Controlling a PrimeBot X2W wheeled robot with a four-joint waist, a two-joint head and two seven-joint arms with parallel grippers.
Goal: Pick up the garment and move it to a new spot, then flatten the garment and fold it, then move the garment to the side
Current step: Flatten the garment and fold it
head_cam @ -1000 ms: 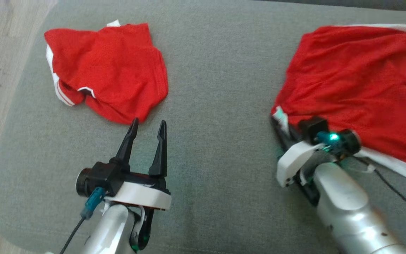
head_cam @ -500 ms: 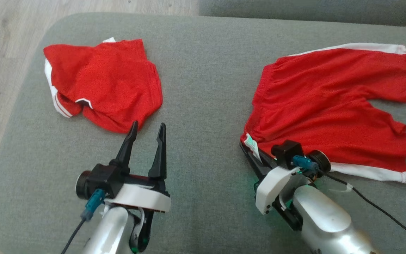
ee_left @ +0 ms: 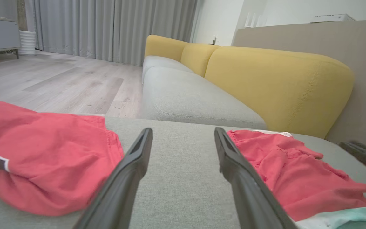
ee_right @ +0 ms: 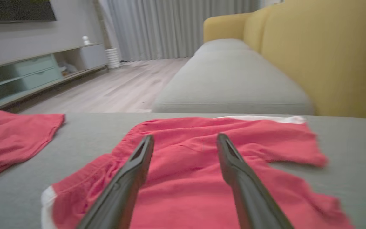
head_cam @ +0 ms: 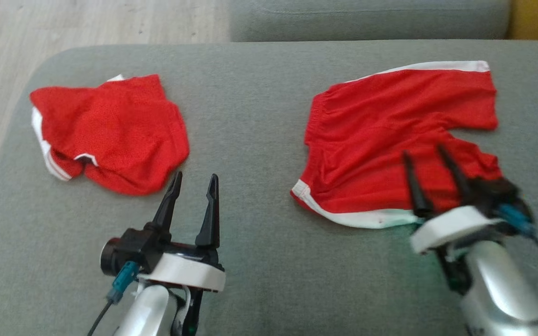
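Note:
The garment [head_cam: 390, 126], red shorts with white trim, lies spread on the right half of the grey cushion [head_cam: 255, 116], also seen in the right wrist view [ee_right: 199, 162]. My right gripper [head_cam: 423, 151] hovers over its near leg, open, with nothing between the fingers [ee_right: 186, 136]. My left gripper [head_cam: 194, 176] stands open over bare cushion, just short of a second, crumpled red garment [head_cam: 110, 130] at the left. In the left wrist view the left gripper [ee_left: 183, 130] points between the crumpled garment [ee_left: 43, 152] and the shorts [ee_left: 291, 165].
Wooden floor [head_cam: 87, 23] borders the cushion at the left and far left. Another grey seat [head_cam: 367, 18] lies beyond the far edge, with a yellow sofa back [ee_left: 265, 82] along the right. A strip of bare cushion separates the two garments.
My right gripper has opened, let go of the shorts' waistband corner and swung right over the near leg. The shorts now lie flat. The camera has shifted; the left arm is unchanged.

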